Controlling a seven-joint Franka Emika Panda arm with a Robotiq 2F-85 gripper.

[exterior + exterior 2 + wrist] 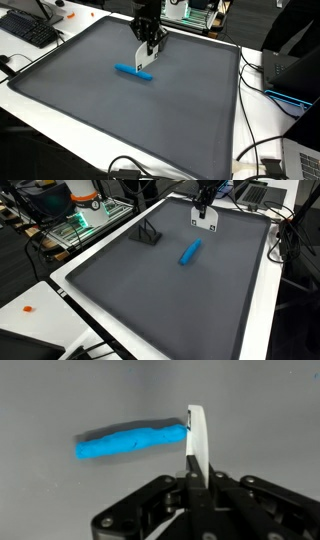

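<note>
The blue stick [134, 71], a short rounded bar of bright blue, lies flat on the dark grey mat [100, 115] that covers most of the tabletop. It is on the half of the mat nearer the edge where the arm rises, well away from all four corners. In an exterior view it lies [189, 252] at a slant, roughly midway between the mat's two side edges. In the wrist view the stick [130, 440] runs crosswise, slightly uneven in thickness, and one end reaches the white plate in the gripper.

The gripper [142, 66] hangs above the mat with its fingers pointing down, at that end of the stick. In the wrist view the gripper [196, 420] shows a single narrow white strip standing upright in the middle, the edge of a thin plate held between the fingers. Whether the plate touches the stick's end or only stands just beside it cannot be told. In an exterior view the gripper [207, 224] stands on the side of the stick toward the arm's edge of the tabletop.

A small black angled stand [148, 234] sits on the mat, well apart from the stick, near the middle of the arm's edge. Beyond the mat, a black keyboard [30, 30] lies on the white tabletop margin, and dark cables [255, 160] trail along another edge.
</note>
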